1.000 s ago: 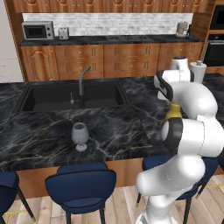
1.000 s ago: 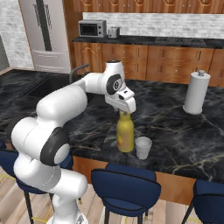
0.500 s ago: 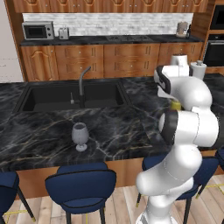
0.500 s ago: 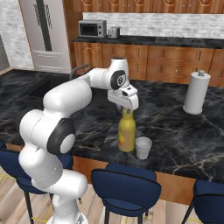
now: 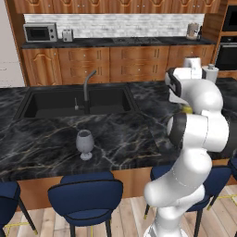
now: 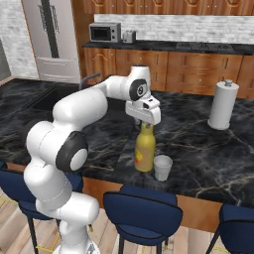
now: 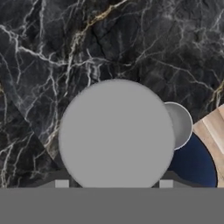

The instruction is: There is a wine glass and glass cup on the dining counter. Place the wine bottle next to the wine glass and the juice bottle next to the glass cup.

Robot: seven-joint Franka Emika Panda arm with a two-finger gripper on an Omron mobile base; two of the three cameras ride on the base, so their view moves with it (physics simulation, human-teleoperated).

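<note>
The yellow juice bottle (image 6: 145, 151) is held upright just above the black dining counter (image 6: 198, 149), close beside the glass cup (image 6: 162, 167) on its right. My gripper (image 6: 145, 118) sits on the bottle's top, shut on its grey cap (image 7: 116, 135). From the hand camera the glass cup (image 7: 180, 124) peeks out past the cap's edge. In the left base view a sliver of the juice bottle (image 5: 187, 109) shows behind the arm. The wine glass (image 5: 84, 143) stands alone farther left, near the counter's front edge. The wine bottle is out of view.
A sunken sink (image 5: 69, 102) with a faucet (image 5: 88, 88) lies behind the wine glass. A paper towel roll (image 6: 222, 105) stands at the back right of the counter. Blue stools (image 6: 144, 208) line the front edge.
The hand has shifted very slightly right and up with the bottle and the elbow has swung a little. The juice bottle still hangs in the gripper beside the glass cup.
</note>
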